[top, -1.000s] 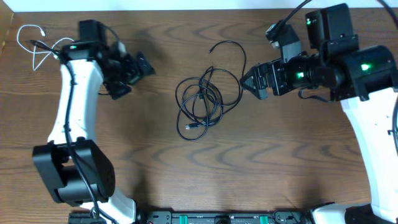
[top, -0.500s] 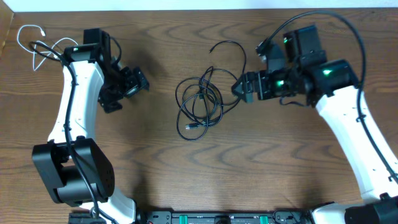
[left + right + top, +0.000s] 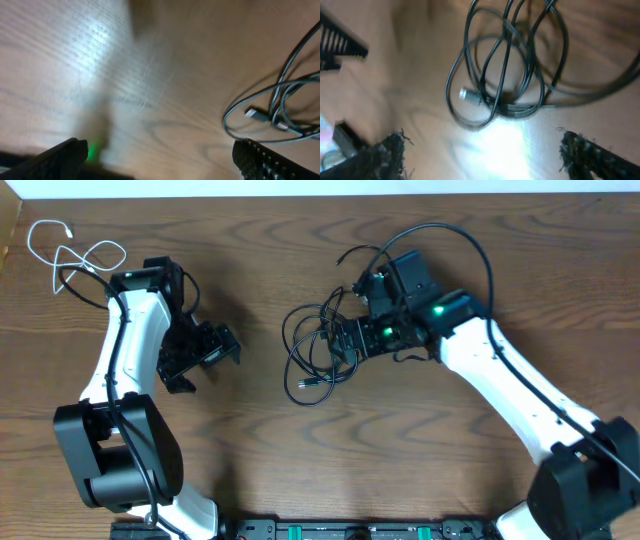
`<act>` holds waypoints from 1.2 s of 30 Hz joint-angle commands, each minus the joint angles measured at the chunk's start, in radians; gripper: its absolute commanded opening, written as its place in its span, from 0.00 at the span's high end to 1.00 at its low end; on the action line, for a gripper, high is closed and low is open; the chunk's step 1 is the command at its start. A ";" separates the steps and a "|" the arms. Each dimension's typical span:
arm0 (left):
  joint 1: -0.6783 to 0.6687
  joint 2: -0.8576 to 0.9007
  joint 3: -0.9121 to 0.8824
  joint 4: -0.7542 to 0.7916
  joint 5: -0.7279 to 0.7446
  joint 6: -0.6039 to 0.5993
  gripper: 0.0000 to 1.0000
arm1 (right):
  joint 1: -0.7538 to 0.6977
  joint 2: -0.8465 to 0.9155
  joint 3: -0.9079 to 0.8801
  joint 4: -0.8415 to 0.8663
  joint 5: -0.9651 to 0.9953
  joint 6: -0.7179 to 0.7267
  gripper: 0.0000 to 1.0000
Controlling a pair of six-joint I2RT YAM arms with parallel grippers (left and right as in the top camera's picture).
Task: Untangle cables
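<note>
Table: bare brown wood [image 3: 450, 470]; it carries everything.
Right gripper: hangs over the right edge of the tangle [image 3: 341, 342], jaws spread wide with nothing between them; its own camera looks down at a slant on the loops.
Left gripper: well left of the tangle [image 3: 210, 360], jaws likewise spread and empty, pointing toward the heap.
Black cables: one loose knot of overlapping loops at mid-table [image 3: 318, 352], with a free tail curling off to the upper right.
White cable: lies apart in the far left corner [image 3: 75, 250], in loose loops, touching none of the black ones.
Plug end: a small silver tip [image 3: 466, 94] sits inside the lower left loops; the left wrist view shows plug tips there too.
Handling: thin, light and limp, so likely to drag the whole heap when one strand is pulled; the smooth jacket may slip between the pads.
Where to grip: probably the outer right loop or the free tail, while the other arm pins the rest.
</note>
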 commanded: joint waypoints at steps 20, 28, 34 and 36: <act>-0.004 -0.007 -0.004 -0.081 0.308 0.340 0.02 | 0.010 0.202 -0.004 0.179 0.112 -0.045 0.37; -0.058 -0.007 -0.005 -0.048 0.326 0.330 0.02 | 0.011 0.204 -0.004 0.185 0.117 -0.169 0.45; -0.089 -0.007 -0.005 -0.022 0.323 0.299 0.02 | 0.013 0.204 -0.004 0.196 0.134 -0.166 0.62; -0.093 -0.007 -0.005 -0.015 0.323 0.294 0.02 | 0.013 0.204 -0.004 0.191 0.134 -0.144 0.70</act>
